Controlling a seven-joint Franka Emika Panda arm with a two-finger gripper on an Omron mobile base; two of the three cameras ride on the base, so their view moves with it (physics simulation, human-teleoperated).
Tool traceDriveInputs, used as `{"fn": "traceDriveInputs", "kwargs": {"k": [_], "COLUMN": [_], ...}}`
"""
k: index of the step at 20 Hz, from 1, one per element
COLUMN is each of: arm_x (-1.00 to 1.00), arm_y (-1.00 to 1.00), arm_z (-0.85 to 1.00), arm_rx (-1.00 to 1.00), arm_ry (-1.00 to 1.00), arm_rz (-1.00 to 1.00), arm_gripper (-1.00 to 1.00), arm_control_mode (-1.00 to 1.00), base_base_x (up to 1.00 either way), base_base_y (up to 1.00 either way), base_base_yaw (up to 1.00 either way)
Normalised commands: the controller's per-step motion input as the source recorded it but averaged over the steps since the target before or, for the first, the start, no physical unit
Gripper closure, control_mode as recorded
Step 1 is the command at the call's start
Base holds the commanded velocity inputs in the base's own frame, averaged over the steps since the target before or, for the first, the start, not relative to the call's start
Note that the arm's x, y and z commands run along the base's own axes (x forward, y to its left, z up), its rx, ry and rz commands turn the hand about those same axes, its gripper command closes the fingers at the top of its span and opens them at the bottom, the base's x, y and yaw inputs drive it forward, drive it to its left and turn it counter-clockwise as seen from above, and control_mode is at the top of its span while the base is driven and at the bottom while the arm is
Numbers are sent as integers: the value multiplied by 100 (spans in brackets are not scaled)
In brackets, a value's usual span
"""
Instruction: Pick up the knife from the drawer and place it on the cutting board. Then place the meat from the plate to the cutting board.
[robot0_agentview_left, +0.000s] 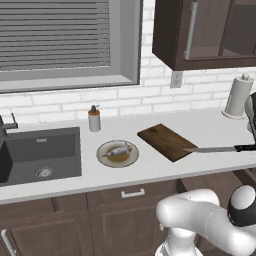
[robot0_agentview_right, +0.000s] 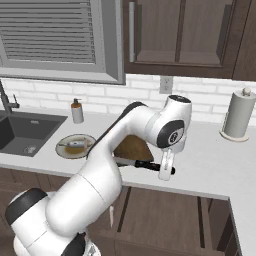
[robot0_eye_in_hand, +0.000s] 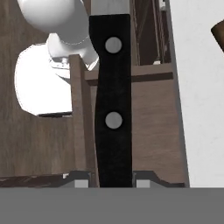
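step: carry knife (robot0_agentview_left: 220, 149) to cutting board (robot0_agentview_left: 166, 141) | gripper (robot0_agentview_right: 166, 170): closed on knife handle, blade level, tip short of board, whole knife beyond counter (robot0_agentview_left: 210, 127) edge above open drawer (robot0_eye_in_hand: 131, 131) | meat (robot0_agentview_left: 118, 150) on plate (robot0_agentview_left: 131, 159) | risk: if released here, nothing is under knife, so knife prob. falls toward open drawer.

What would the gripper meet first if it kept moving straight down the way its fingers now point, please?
Probably the open drawer below it. The gripper, shut on the knife by its black handle, points downward just off the counter's front edge, and the hand view looks past the handle into the drawer. Depth is unclear.
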Motion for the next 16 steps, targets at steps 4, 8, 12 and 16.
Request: {"fn": "traceDriveInputs", "kwargs": {"k": [4,8,12,16], "arm_x": [65,63,7,32], "arm_y": [32,13,-2,0], "arm_z": [0,-3,-17,-12], "arm_rx": [0,0,0,0], "arm_ry": [-2,-3,-3,-3], "arm_rz": [0,0,1,0], "arm_gripper": [100,100,100,100], "arm_control_mode": [-100,-100,-100,-100], "base_base_x": [0,0,0,0], "base_base_y": [0,0,0,0], "base_base_yaw": [0,0,0,0]}}
